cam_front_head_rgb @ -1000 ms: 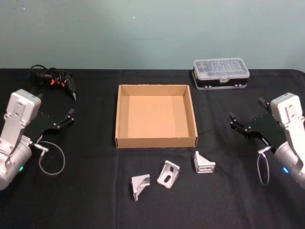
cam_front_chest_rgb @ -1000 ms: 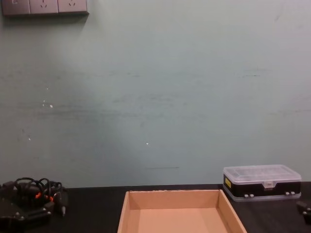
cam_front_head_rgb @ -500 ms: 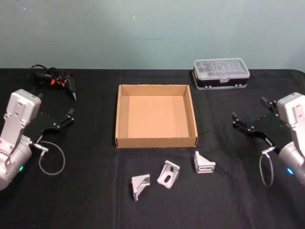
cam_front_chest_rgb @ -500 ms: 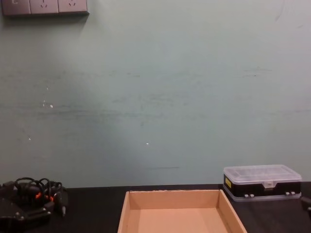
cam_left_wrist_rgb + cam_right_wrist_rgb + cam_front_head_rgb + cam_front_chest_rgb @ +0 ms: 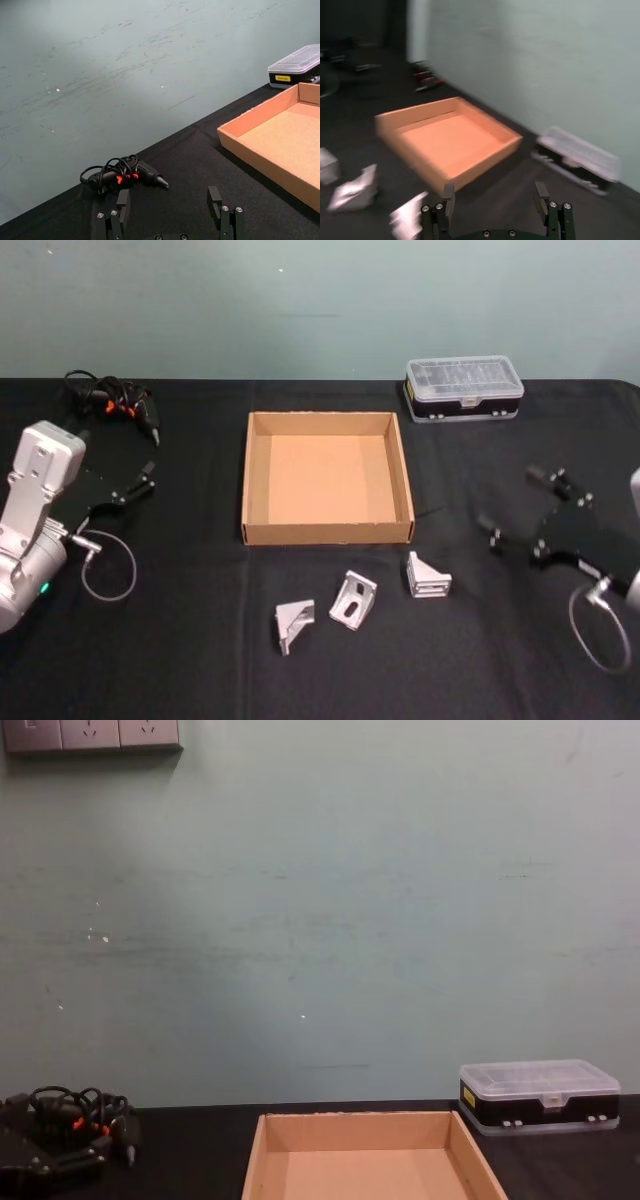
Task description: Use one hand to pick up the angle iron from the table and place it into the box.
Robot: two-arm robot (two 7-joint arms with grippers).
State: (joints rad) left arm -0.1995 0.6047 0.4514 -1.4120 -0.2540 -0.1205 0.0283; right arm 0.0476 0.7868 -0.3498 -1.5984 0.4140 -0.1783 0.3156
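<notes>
Three silvery angle irons lie on the black table (image 5: pixel 190 660) in front of the box: one on the left (image 5: pixel 294 625), one in the middle (image 5: pixel 353 601), one on the right (image 5: pixel 427 576). The tan cardboard box (image 5: pixel 325 480) sits at the table's centre, nothing inside. My right gripper (image 5: pixel 513 505) hovers open to the right of the right angle iron, well apart from it. Its wrist view shows the open gripper (image 5: pixel 494 196), the box (image 5: pixel 450 140) and blurred angle irons (image 5: pixel 355 190). My left gripper (image 5: pixel 140 480) is parked open at the left, seen too in its wrist view (image 5: pixel 169 200).
A clear-lidded plastic case (image 5: pixel 463 388) stands behind the box on the right. A black tool with coiled cable (image 5: pixel 112 408) lies at the back left. Wire loops hang from both wrists. Bare tabletop lies between the right gripper and the angle irons.
My right gripper has swung to the right and nearer the table's front, turning as it went. The left arm, the box and the angle irons have stayed put.
</notes>
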